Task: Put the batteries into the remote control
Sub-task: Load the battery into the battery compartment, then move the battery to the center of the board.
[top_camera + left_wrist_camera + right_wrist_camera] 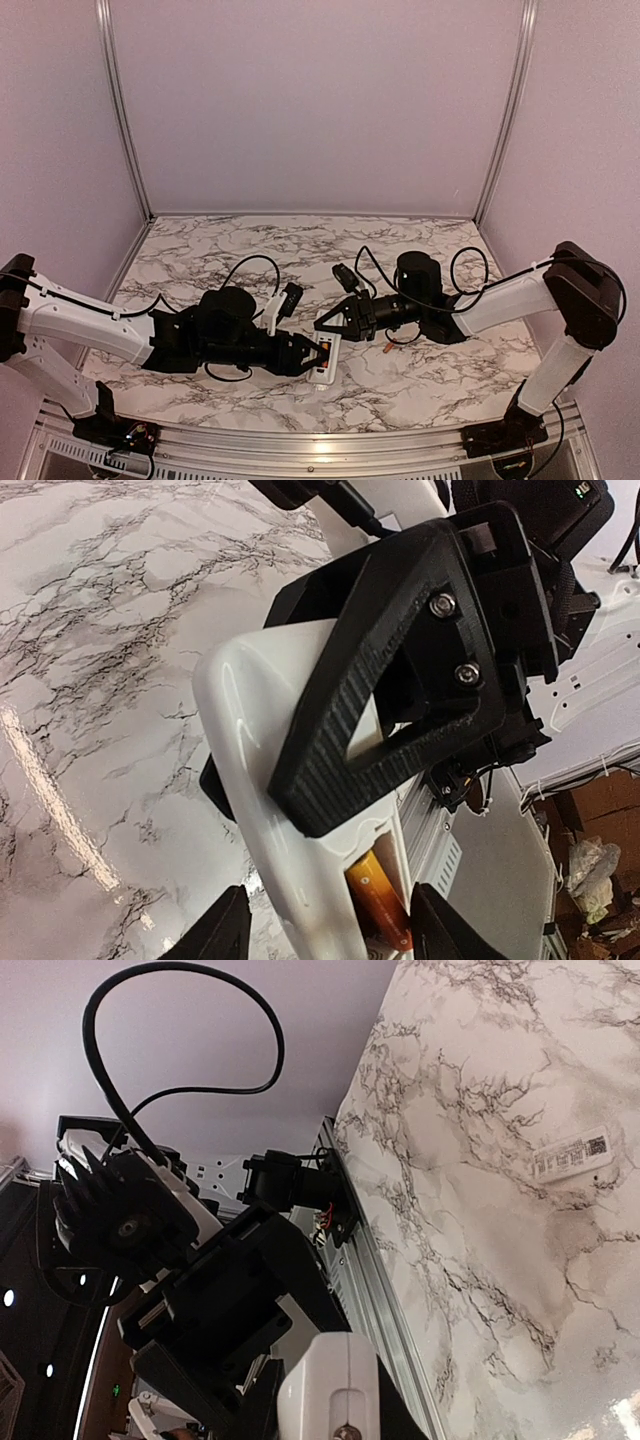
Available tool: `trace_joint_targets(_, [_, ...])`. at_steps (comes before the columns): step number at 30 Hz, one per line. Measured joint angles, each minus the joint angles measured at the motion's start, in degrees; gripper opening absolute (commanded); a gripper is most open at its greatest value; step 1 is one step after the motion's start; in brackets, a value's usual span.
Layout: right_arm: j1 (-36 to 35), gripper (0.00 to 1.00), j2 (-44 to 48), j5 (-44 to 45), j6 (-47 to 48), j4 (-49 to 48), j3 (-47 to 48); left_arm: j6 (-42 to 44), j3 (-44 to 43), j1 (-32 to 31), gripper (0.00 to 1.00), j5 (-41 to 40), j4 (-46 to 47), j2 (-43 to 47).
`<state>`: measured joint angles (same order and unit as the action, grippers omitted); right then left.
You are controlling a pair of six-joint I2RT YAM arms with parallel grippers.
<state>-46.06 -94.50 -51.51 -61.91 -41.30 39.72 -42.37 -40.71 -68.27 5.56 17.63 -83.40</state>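
Seen from above, 2 robot arms meet over the front middle of a marble-patterned table (250,250). The left arm (100,330) reaches in from the left and the right arm (500,295) from the right.

Between them is the remote control (325,372), a small white slab turned back side up. The right jaws are clamped shut on it. In the left wrist view, 1 black finger (340,750) lies flat across the remote's white back.

An orange battery (380,905) sits lengthwise in the open bay, at the end of the remote nearest the left arm. From above it shows as a small orange spot on the white body.

The left jaws stand partly apart, with 1 fingertip (225,932) on each side of that end of the remote. A sliver of table shows between the left fingertip and the remote. Whether the other fingertip touches the remote cannot be told.

A 2nd battery (388,350) lies on the table just beside the right arm's wrist, apart from the remote.

In the right wrist view, a white printed label (570,1155) lies flat on the table and a black cable (190,1030) loops above the left arm.
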Motion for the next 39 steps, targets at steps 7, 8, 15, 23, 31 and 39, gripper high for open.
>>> trace_joint_targets(7, [0.0,0.0,0.0,0.1,0.0,-0.1,0.0,-0.4,-0.8,0.1,0.42,0.0,0.1,-0.4])
trace_joint_targets(8, [0.0,0.0,0.1,0.1,0.0,-0.1,0.0,-0.4,-1.0,0.1,0.4,-0.1,0.0,-0.6])
trace_joint_targets(15, [0.3,0.0,0.7,0.2,0.0,0.0,0.0,-0.2,-2.2,0.4,0.34,-0.7,-1.6,-1.2])
trace_joint_targets(23, [0.5,0.0,0.8,1.1,0.8,0.1,0.0,0.1,-4.7,0.3,0.27,-2.8,-5.9,-1.9])
trace_joint_targets(31, [0.8,0.0,0.8,2.7,1.9,1.1,0.0,1.3,-6.5,0.2,0.63,-5.5,-8.9,-3.0])
trace_joint_targets(39, [2.2,0.0,2.3,1.6,2.1,2.1,-0.6,9.3,-6.5,1.4,0.83,-6.5,-12.7,4.0])
